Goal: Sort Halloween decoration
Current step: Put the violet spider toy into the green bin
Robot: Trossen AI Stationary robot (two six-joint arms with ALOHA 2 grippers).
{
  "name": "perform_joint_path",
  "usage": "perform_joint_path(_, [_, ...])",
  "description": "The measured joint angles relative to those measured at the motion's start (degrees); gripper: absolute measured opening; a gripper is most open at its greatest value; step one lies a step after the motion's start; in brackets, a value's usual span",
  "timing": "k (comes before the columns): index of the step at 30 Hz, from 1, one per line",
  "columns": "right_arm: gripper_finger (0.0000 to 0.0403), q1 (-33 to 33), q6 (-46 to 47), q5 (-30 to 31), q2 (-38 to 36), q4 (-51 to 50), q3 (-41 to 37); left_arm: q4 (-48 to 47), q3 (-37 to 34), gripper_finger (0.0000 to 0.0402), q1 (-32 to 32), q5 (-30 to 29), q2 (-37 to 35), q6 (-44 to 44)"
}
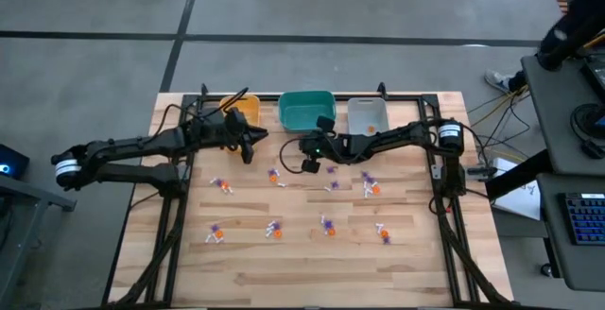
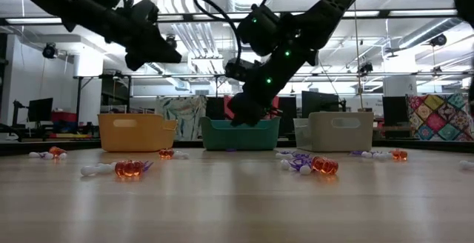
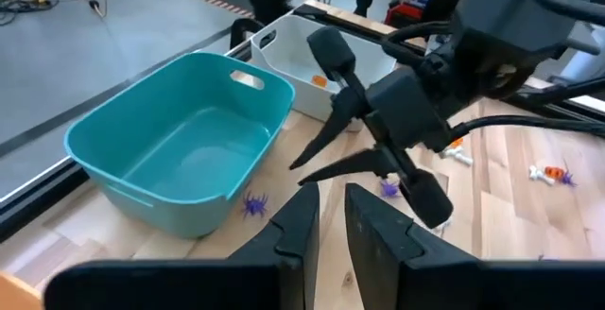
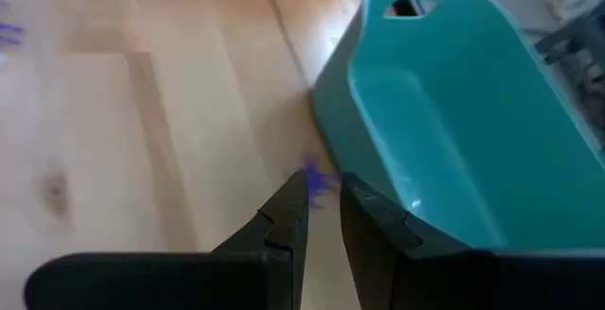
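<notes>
Right gripper [image 4: 321, 201] fingers narrowly apart, empty, over purple trinket [image 4: 317, 180] beside teal bin [image 1: 306, 110]; left gripper [image 3: 326, 217] likewise, near yellow bin [image 1: 242, 109].

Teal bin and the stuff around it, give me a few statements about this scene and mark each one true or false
1. The teal bin stands between the yellow bin and the grey bin. True.
2. The teal bin is full of trinkets. False: its inside looks bare in both wrist views.
3. A purple trinket lies on the table just outside the teal bin. True.
4. The right gripper is far from the teal bin, at the table's near edge. False: it hangs right beside the bin.
5. The grey bin holds something orange. True.
</notes>
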Motion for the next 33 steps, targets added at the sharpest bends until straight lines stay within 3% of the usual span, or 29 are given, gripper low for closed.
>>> perform_joint_path(11, [0.0056, -0.6, 0.9, -3.7, 0.1, 1.4, -0.9, 0.9, 0.1, 0.0037, 0.0, -0.1, 0.0, 1.6])
perform_joint_path(19, [0.0056, -0.9, 1.7, -3.4, 3.8, 7.4, -1.9, 1.6, 0.1, 0.0037, 0.0, -0.1, 0.0, 2.0])
perform_joint_path(33, [0.0030, -2.2, 3.3, -0.4, 6.4, 7.6, 0.0, 1.9, 0.1, 0.0037, 0.0, -0.1, 0.0, 2.0])
